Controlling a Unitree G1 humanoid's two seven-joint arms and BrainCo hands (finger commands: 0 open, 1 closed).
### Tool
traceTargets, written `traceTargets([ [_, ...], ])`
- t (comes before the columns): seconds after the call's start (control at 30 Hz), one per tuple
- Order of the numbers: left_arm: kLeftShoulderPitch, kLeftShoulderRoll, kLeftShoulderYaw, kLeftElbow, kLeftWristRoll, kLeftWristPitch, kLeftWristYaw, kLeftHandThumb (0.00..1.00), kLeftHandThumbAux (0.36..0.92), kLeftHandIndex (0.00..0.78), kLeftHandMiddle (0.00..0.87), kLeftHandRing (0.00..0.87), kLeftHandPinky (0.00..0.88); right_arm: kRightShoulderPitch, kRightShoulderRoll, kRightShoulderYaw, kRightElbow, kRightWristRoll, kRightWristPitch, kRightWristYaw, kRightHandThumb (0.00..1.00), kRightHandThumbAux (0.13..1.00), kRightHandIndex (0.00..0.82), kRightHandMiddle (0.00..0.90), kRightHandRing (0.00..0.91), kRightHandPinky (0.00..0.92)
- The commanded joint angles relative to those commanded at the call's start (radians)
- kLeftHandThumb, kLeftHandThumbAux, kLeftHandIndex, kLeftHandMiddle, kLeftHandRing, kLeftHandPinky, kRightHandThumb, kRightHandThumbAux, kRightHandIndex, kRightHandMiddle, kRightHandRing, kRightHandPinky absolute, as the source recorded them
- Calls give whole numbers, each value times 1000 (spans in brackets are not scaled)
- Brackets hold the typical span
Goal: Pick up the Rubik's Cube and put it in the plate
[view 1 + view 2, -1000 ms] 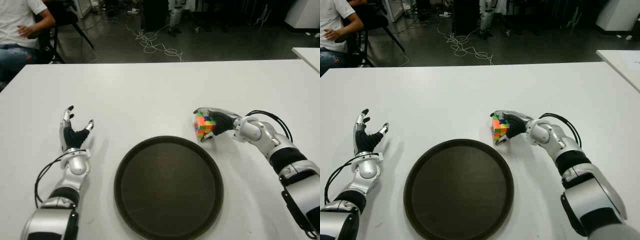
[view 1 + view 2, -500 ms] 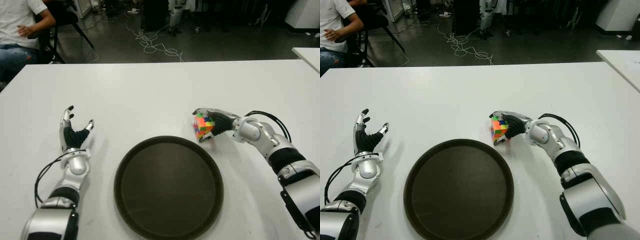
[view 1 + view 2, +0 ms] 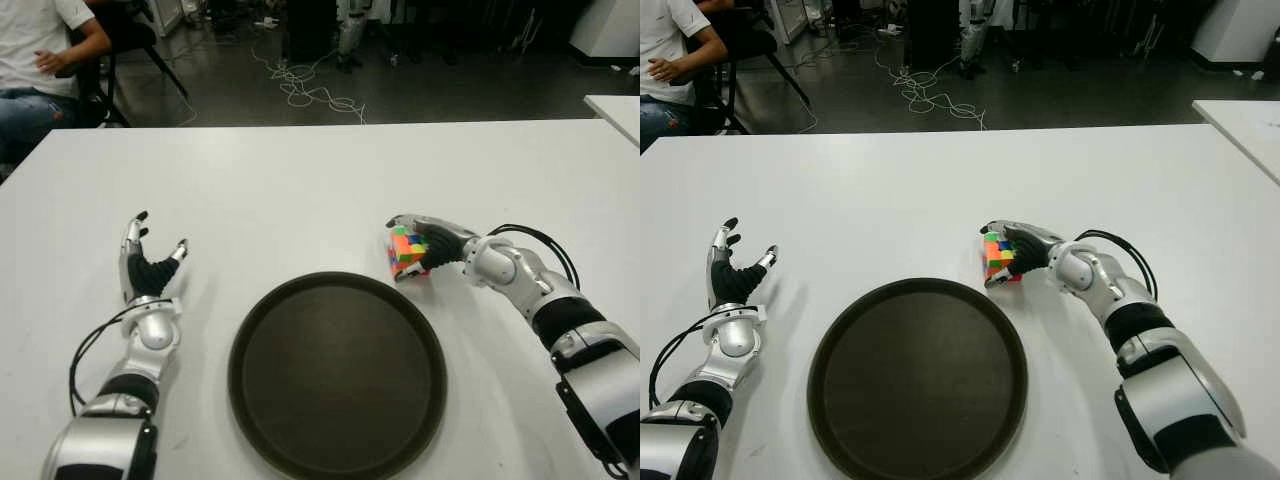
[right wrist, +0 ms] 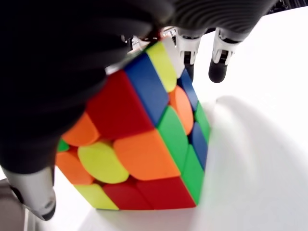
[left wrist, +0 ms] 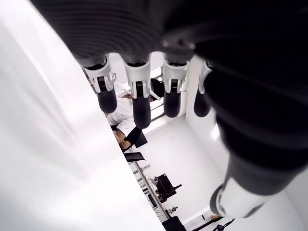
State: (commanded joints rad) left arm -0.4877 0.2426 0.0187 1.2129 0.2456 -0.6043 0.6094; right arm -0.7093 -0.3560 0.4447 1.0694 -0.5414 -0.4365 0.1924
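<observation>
Just beyond plate (image 3: 337, 375) rim | right robot hand (image 3: 432, 244) grasping Rubik's Cube (image 3: 406, 251) | left robot hand (image 3: 146, 268) released, fingers spread

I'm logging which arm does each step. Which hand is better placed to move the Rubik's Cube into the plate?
The right hand: its fingers are already closed on the Rubik's Cube, just beyond the plate rim. The left hand shows open, left of the plate, far from the cube.

There are no words, numbers, labels or signs to read in these pictures.
</observation>
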Motion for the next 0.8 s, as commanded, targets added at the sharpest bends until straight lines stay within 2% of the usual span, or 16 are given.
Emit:
traceTargets([
  [0.3,0,-3,7,4,-10,1,-6,0,772,125,118,131,127,-2,5,0,-6,9,32,26,0,681,28,47,39,0],
  [0.57,-1,-3,12,7,-15,-7,-11,0,773,127,117,124,105,8,2,-21,-11,43,-4,38,0,680,39,67,52,14],
  [0.8,0,2,3,7,0,-15,0,0,775,121,122,121,101,3,7,-6,15,12,-10,-41,0,691,53,82,71,47],
])
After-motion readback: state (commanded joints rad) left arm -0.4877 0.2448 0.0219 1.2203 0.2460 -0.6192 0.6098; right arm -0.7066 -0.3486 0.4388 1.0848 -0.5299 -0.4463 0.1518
